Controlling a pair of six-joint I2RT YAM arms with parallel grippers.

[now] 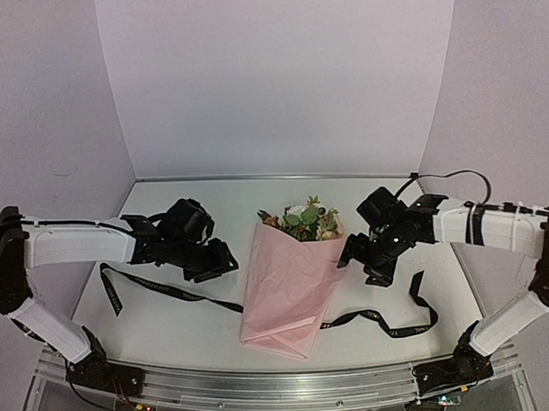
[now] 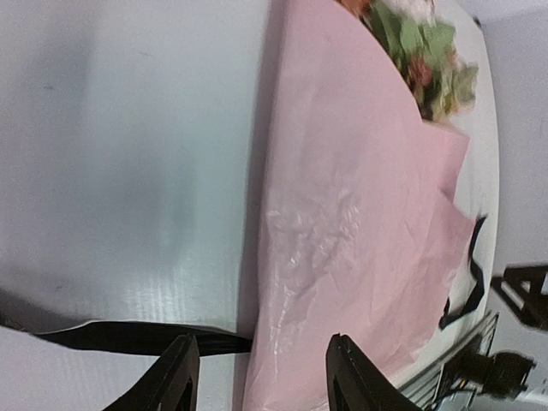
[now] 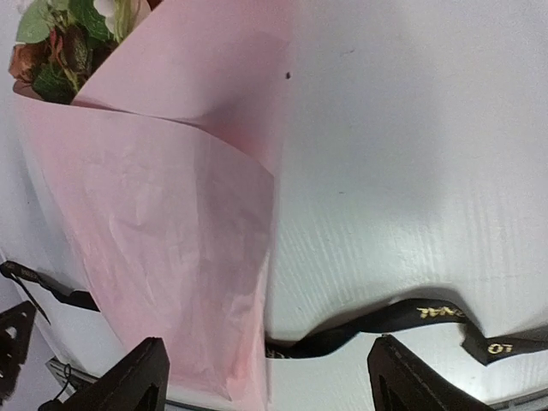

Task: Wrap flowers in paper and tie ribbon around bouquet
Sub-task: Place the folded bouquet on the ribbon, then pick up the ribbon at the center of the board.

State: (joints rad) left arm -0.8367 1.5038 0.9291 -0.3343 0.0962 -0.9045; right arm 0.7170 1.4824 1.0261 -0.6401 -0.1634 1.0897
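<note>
I saw left pincer (image 1: 215, 262) released, jaws apart, low at 9 o'clock of bouquet (image 1: 291, 286). Right pincer (image 1: 360, 261) released wide at 3 o'clock, just beside paper (image 3: 171, 214). Stems hidden inside paper. Ribbon (image 1: 160, 289) middle hidden under bouquet, ends lay loose on worktop (image 1: 198, 339) either side. Flowers (image 1: 307, 221) showed at 12 o'clock end.

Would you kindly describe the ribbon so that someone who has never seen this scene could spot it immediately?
On the white table, find the pink paper cone of flowers lying in the middle. The ribbon runs out from under its narrow end to both sides. Unlike the round black cables, it is flat, with pale lettering.
</note>
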